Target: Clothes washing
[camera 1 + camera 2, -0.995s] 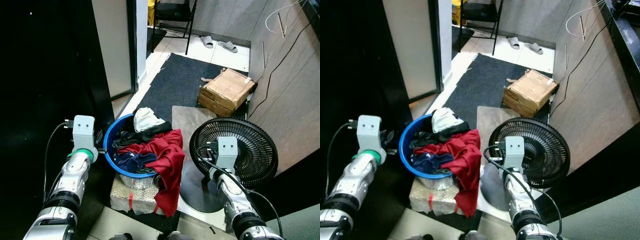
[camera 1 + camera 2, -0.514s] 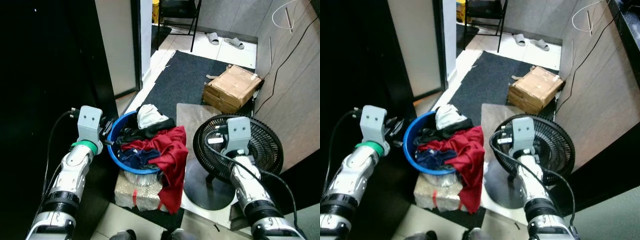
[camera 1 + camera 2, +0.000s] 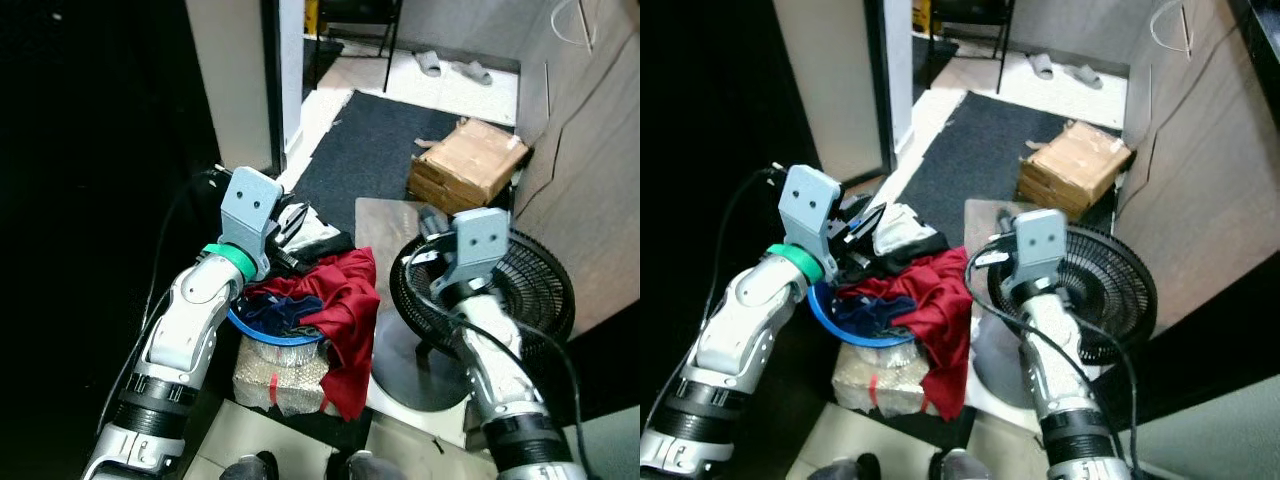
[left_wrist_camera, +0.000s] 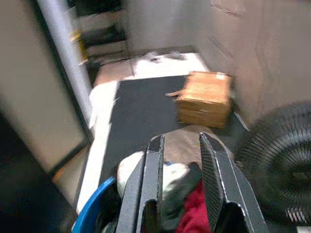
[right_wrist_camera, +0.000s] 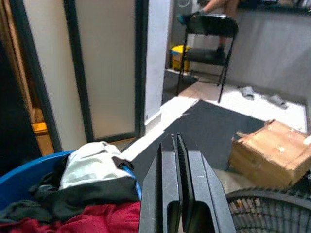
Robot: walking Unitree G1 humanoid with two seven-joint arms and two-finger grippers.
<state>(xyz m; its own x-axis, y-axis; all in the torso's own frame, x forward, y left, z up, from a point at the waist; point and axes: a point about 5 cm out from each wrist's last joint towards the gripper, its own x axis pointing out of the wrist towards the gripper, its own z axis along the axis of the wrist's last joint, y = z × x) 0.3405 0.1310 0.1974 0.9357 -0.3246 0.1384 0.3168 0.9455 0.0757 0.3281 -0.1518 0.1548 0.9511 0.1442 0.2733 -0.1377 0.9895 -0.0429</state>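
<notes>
A blue basin (image 3: 243, 326) heaped with clothes sits on a wrapped block (image 3: 272, 376). A red garment (image 3: 348, 300) spills over its right side, with dark pieces and a white garment (image 5: 92, 166) at the back. My left gripper (image 3: 291, 222) hovers open over the basin's rear, above the white garment (image 4: 176, 174), nothing between its fingers (image 4: 152, 170). My right gripper (image 3: 429, 218) is shut and empty, held just right of the basin over the fan's edge, its fingers (image 5: 165, 160) pointing ahead past the clothes.
A black floor fan (image 3: 510, 300) lies on a board right of the basin. A cardboard box (image 3: 468, 165) rests on the dark mat (image 3: 365, 160) ahead. Beyond are a black chair (image 5: 209, 29) with a person's legs, slippers (image 5: 277, 100), and a door frame (image 3: 270, 90) on the left.
My left arm has swung in from the basin's left side to above its rear rim. The right arm has risen and shifted forward. The camera has shifted too.
</notes>
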